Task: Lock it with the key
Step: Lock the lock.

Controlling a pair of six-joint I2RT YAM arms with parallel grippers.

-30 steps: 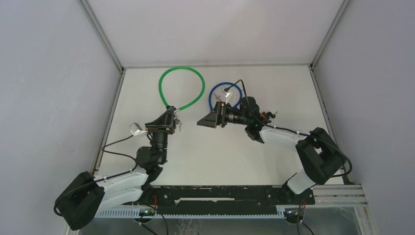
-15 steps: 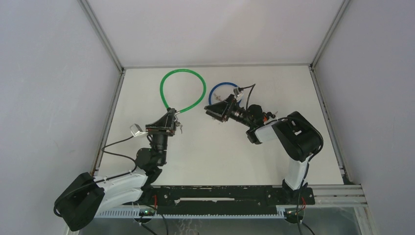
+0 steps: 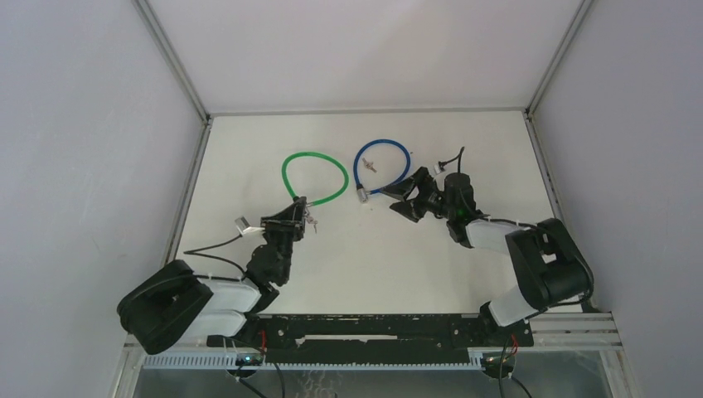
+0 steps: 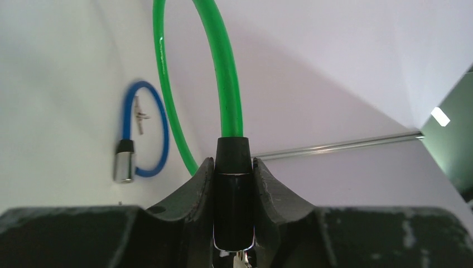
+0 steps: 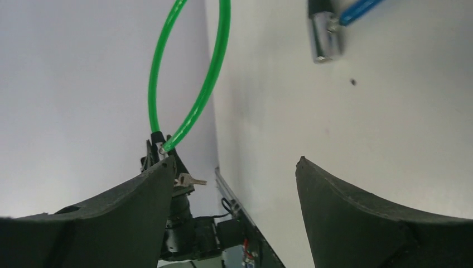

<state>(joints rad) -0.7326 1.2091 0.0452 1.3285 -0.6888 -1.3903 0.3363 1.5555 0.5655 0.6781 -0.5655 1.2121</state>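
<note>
- Evidently the step in hand is presenting the lock for the key. The left tool (image 4: 233, 173) is closed part-way, its two dark fingers clamped on the black barrel (image 4: 233, 195) of the green cable lock (image 3: 313, 176). The lock's loop reaches toward the far edge, left of the middle of the white tabletop (image 3: 489, 149).
- Small silver keys (image 3: 311, 220) hang at the barrel's end away from the cable, just beside the left tool.
- The right tool (image 5: 235, 162) is spread wide and holds nothing. It sits right of the middle, pointed across at the green lock and well apart from it.
- The next move likely calls for the right tool to cross over, pinch a key head and twist it while the left tool braces the barrel. The head is small and thin, so the approach must be finely lined up.
- A blue cable lock (image 3: 383, 166) with a silver barrel (image 3: 362, 193) lies flat nearer the far edge, with a small key (image 3: 368, 164) inside its loop. It looks like a bystander.
- Whether a key actually sits in the green lock's keyhole is hard to make out. The left wrist view cuts off the barrel's lower end, and the overhead view shows the keys only as a glint.
</note>
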